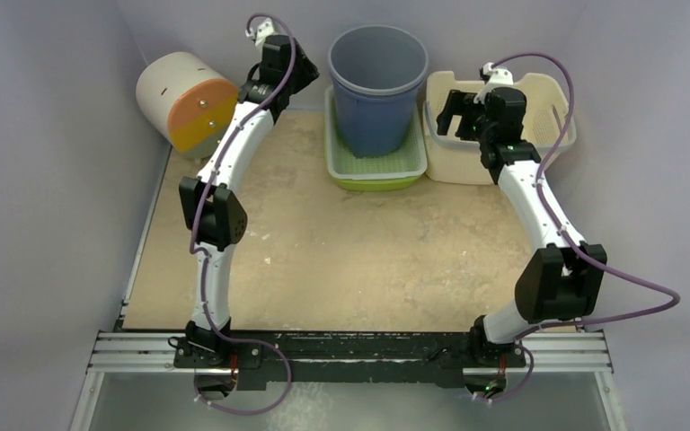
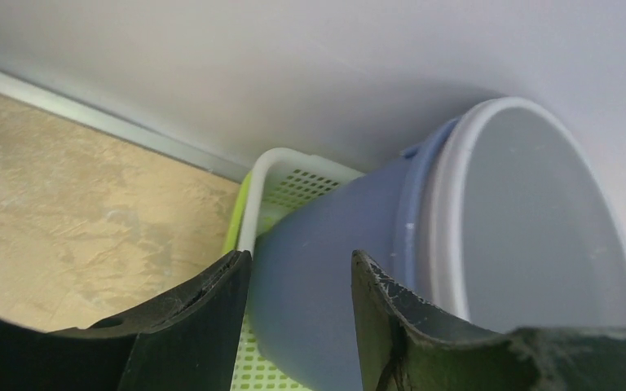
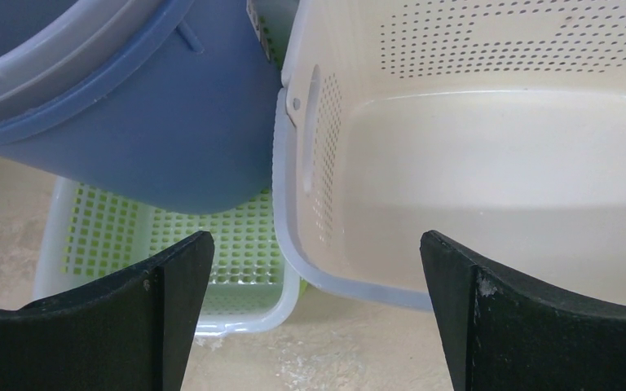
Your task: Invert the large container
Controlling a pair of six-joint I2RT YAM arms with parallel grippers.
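The large container is a blue bucket (image 1: 377, 90) with a pale rim. It stands upright, mouth up, inside a green perforated tray (image 1: 377, 172) at the back of the table. My left gripper (image 1: 310, 76) is at the bucket's left side, just below the rim. It is open and empty, and the left wrist view shows the bucket wall (image 2: 375, 220) close beyond the gripper (image 2: 300, 257). My right gripper (image 1: 455, 112) is open and empty above the left part of a cream basket (image 1: 467, 171). In the right wrist view the gripper (image 3: 316, 236) straddles the basket's rim, with the bucket (image 3: 147, 122) at the left.
A white cylinder with an orange end (image 1: 184, 99) lies on its side at the back left. The cream basket (image 3: 456, 163) sits against the green tray (image 3: 236, 236). Grey walls close in the back and both sides. Bare sandy tabletop (image 1: 350, 260) lies in front.
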